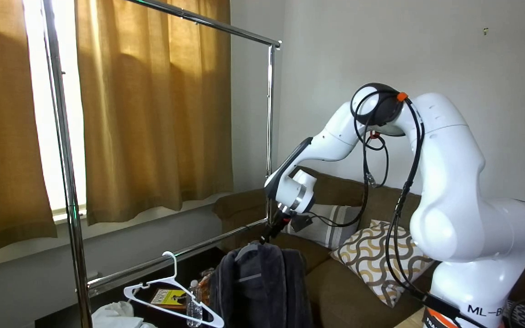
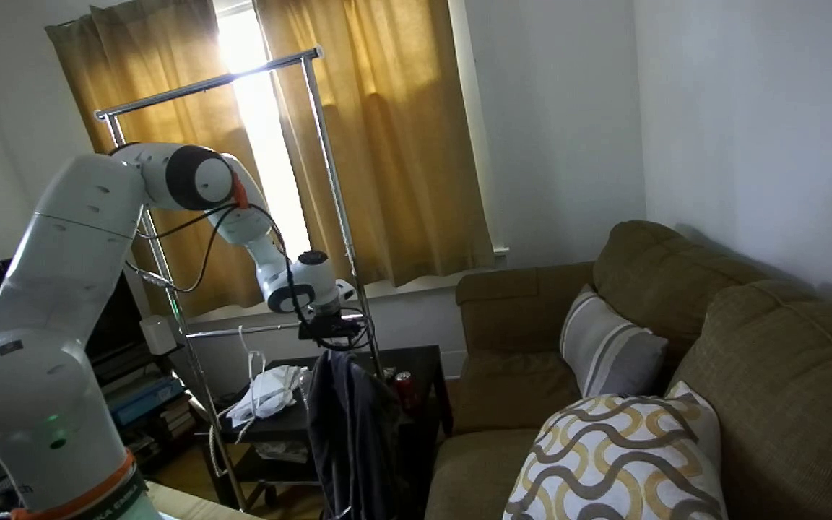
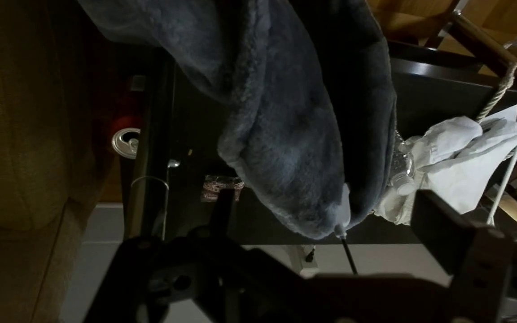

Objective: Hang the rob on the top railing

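Note:
The rob (image 1: pixel 267 287), a dark grey plush robe, hangs low beside the rack in both exterior views. Its grey hanger (image 3: pixel 344 208) shows at the collar, and a thin dark hook (image 3: pixel 349 258) rises from it; what the hook rests on is hidden. My gripper (image 3: pixel 326 197) stands open, one finger (image 3: pixel 222 213) left of the hanger neck and one finger (image 3: pixel 438 229) well to its right, touching neither. In an exterior view the gripper (image 1: pixel 269 234) points down just over the collar. The top railing (image 1: pixel 203 20) runs high above, with nothing hanging on it.
A lower bar (image 1: pixel 208 243) of the rack passes behind the rob, near a white hanger (image 1: pixel 174 271). The black side table (image 2: pixel 423 368) bears white cloth (image 2: pixel 271 393), a bottle (image 1: pixel 194 303) and a red can (image 2: pixel 404 386). A brown sofa (image 2: pixel 524 310) stands alongside.

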